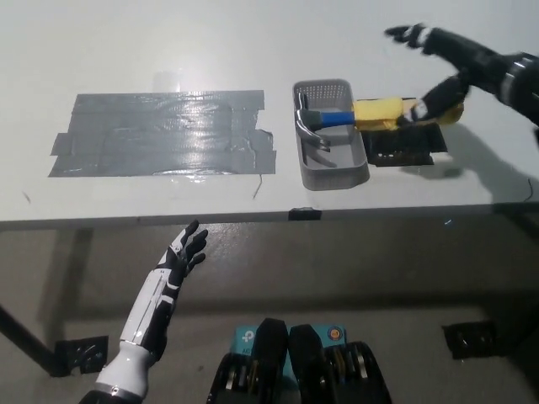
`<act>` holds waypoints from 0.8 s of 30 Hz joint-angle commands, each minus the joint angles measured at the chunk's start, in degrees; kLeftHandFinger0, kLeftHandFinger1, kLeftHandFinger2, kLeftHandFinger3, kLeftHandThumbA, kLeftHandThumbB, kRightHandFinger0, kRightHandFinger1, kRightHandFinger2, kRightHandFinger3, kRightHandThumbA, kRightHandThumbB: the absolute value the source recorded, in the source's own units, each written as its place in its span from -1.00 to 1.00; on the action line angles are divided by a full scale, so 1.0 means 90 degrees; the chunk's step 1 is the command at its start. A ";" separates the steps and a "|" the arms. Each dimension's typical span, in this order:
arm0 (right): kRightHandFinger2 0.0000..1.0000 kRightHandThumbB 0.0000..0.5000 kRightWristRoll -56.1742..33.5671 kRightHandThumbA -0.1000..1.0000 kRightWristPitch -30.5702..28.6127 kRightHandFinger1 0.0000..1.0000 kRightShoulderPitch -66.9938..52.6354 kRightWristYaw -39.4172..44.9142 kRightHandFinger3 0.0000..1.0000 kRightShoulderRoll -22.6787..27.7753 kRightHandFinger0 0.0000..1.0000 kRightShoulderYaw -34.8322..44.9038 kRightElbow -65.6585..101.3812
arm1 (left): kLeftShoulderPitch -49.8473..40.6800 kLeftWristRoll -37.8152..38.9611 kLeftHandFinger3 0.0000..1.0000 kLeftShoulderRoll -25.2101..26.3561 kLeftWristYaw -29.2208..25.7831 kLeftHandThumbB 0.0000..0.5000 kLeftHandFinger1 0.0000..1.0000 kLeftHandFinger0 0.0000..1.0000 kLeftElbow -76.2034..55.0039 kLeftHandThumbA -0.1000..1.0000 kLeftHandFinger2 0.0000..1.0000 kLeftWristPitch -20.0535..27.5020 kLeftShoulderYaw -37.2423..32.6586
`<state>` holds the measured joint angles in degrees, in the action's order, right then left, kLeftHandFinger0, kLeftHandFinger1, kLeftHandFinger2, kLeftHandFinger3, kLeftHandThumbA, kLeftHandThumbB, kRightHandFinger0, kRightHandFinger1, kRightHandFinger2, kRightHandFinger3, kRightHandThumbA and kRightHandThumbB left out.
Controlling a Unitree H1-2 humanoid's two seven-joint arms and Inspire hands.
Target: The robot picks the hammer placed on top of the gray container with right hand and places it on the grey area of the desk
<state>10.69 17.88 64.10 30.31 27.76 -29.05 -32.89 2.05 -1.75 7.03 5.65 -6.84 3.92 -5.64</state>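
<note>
The right hand [450, 63] hovers with fingers spread wide and empty over the yellow handle end of the hammer [370, 114], which lies across the gray container's [330, 172] right rim near the surface's right edge. It should probably lower and close around the handle, clear of the rim. The container holds only the hammer's head; the left hand [185, 250] rests open below the surface's front edge.
</note>
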 commanded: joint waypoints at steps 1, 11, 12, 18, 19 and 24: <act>1.00 0.27 0.0414 1.00 -0.0215 1.00 0.1315 0.1157 1.00 -0.0302 1.00 -0.0430 -0.1254 | -0.0050 -0.0018 1.00 0.0164 0.0079 -0.50 1.00 1.00 -0.0131 0.95 1.00 0.0304 0.0085; 1.00 0.23 0.0931 1.00 -0.0511 1.00 0.1703 0.0829 1.00 -0.0780 1.00 -0.0775 -0.2343 | -0.0095 -0.0059 1.00 0.0233 0.0085 -0.44 1.00 1.00 -0.0242 0.97 1.00 0.0205 0.0051; 1.00 0.27 0.1013 1.00 -0.0498 1.00 0.1720 0.0785 1.00 -0.0793 1.00 -0.0802 -0.2380 | -0.0101 -0.0047 1.00 0.0227 0.0082 -0.42 1.00 1.00 -0.0262 0.97 1.00 0.0181 0.0051; 1.00 0.29 0.1311 1.00 -0.0460 1.00 0.1794 0.0605 1.00 -0.0908 1.00 -0.0850 -0.2830 | -0.0094 -0.0059 1.00 0.0231 0.0101 -0.46 1.00 1.00 -0.0240 0.97 1.00 0.0242 0.0012; 1.00 0.28 0.1373 1.00 -0.0511 1.00 0.1800 0.0557 1.00 -0.0929 1.00 -0.0876 -0.2942 | -0.0096 -0.0061 1.00 0.0232 0.0104 -0.46 1.00 1.00 -0.0221 0.96 1.00 0.0271 0.0005; 1.00 0.31 0.1693 1.00 -0.0459 1.00 0.1820 0.0377 1.00 -0.1012 1.00 -0.0997 -0.3203 | -0.0113 -0.0062 1.00 0.0250 0.0124 -0.48 1.00 1.00 -0.0264 0.96 1.00 0.0210 -0.0013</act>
<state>21.97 14.80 75.91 36.08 19.04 -37.61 -61.05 1.06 -2.00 8.47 5.66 -7.47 4.07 -5.72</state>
